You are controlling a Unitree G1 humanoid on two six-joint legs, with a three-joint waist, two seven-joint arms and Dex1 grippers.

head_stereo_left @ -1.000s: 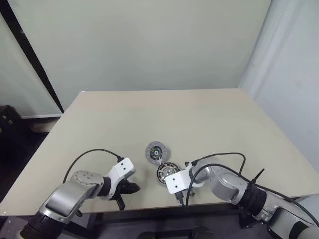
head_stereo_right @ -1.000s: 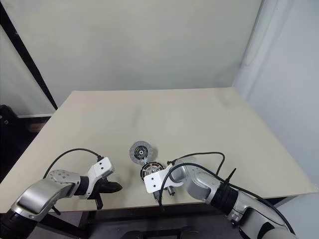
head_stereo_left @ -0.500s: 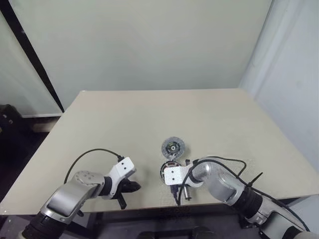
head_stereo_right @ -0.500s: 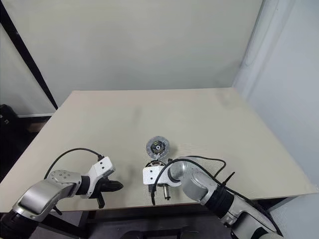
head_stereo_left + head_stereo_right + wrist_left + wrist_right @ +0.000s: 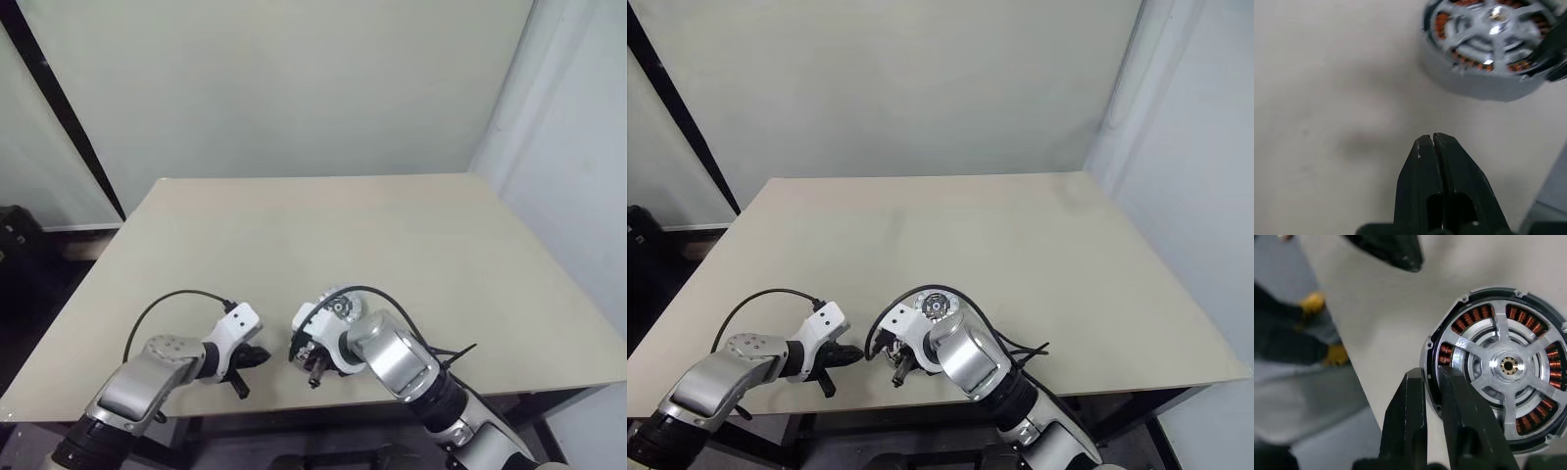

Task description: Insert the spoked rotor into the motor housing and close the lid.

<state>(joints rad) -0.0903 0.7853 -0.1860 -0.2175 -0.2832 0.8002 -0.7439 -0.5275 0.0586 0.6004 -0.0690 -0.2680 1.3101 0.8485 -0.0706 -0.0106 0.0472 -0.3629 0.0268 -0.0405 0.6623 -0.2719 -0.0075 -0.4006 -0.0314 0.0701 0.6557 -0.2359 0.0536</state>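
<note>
My right claw [image 5: 1432,382] pinches the rim of the motor housing [image 5: 1498,367] near the table's [image 5: 392,225] front edge, my left claw [image 5: 1432,142] waits shut at its nine o'clock, and I think the lid goes on next.

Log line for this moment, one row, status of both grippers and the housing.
left gripper: shut, empty, near housing | right gripper: shut on housing rim | housing: held above table, windings exposed | lid: not yet on

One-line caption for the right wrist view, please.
Right pincer clamps the rim of the motor housing, copper windings and silver hub exposed, above the table.
</note>
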